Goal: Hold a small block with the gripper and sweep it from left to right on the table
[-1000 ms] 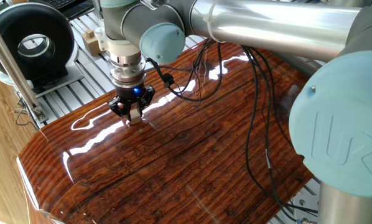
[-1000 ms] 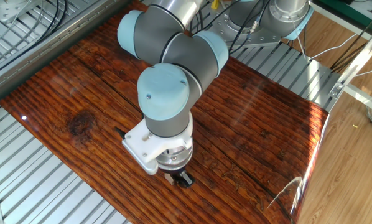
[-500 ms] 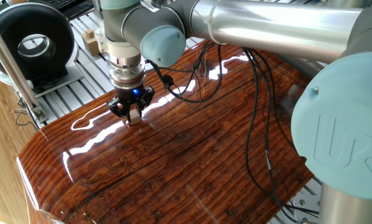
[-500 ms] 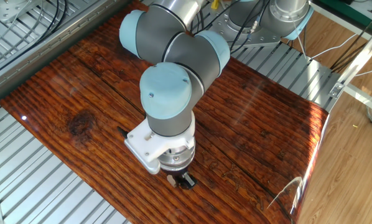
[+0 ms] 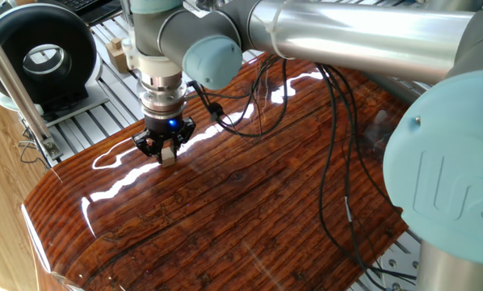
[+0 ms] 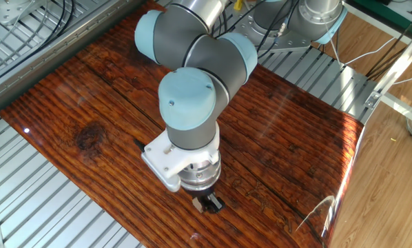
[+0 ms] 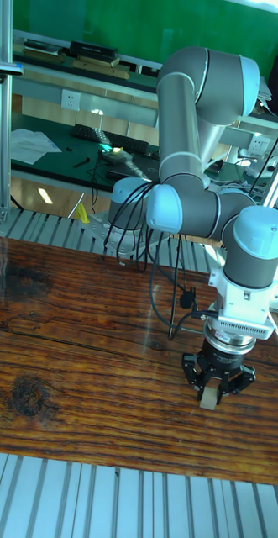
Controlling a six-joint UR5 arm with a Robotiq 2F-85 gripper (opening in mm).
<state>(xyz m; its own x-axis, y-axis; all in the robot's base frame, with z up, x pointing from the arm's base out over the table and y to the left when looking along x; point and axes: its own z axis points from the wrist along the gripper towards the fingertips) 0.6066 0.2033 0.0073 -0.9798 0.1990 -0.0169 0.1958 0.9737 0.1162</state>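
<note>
My gripper (image 5: pixel 166 153) points straight down at the table (image 5: pixel 249 210) near its left end in one fixed view, and its black fingers are shut on the small block (image 5: pixel 168 156), a pale beige cube held low over the glossy wood. In the tall fixed view the gripper (image 7: pixel 209 397) stands near the table's (image 7: pixel 80 387) right front part with the small block (image 7: pixel 207 399) between its fingertips. From the other fixed view the gripper (image 6: pixel 207 204) shows under the wrist, with the small block (image 6: pixel 199 203) peeking out, close to the table (image 6: pixel 89 103) edge.
A black round device (image 5: pixel 44 52) and a tan wooden block (image 5: pixel 115 50) sit on the ribbed aluminium frame (image 5: pixel 88 121) beyond the table. Black cables (image 5: pixel 338 162) hang from the arm over the board. Wooden flooring (image 6: pixel 385 179) lies past the far edge.
The gripper, still holding the block, has slid a short way along the table: leftward in one fixed view, toward the lower right in the other fixed view.
</note>
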